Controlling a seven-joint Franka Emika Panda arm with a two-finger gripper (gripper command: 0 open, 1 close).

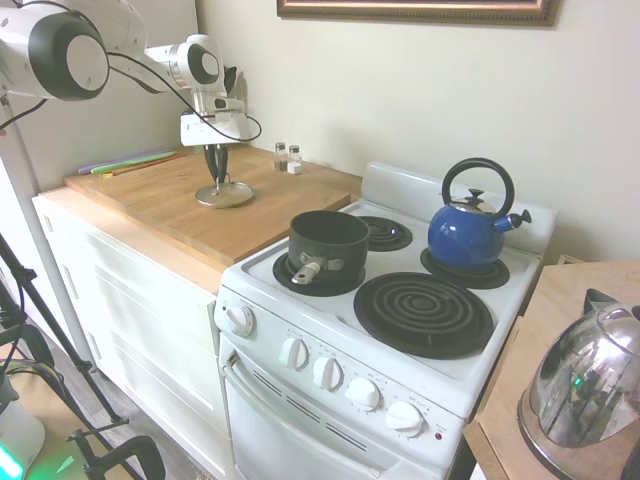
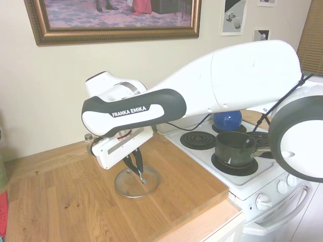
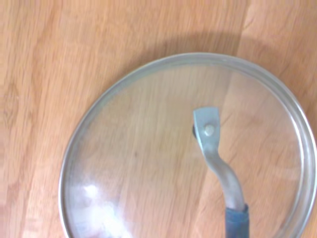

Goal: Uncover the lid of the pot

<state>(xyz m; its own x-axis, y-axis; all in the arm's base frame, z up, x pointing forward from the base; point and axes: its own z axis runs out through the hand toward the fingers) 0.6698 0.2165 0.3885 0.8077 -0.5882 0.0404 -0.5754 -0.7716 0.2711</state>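
Resting flat on the wooden surface (image 1: 150,205), the lid (image 1: 224,194) sits directly beneath the fingers (image 1: 216,180), which pinch its upright handle, well apart from the open pot (image 1: 327,240).

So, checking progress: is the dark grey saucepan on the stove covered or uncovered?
Uncovered: the dark saucepan is open-topped, its round glass lid lying on the wooden counter.

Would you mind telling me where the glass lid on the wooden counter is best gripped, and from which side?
Grip the lid by its upright metal loop handle, coming straight down from above. It lies flat on the wooden counter, so its thin rim offers little to pinch, while the handle stands up at the centre. The gripper is already over it; fingers should close across the loop's narrow width.
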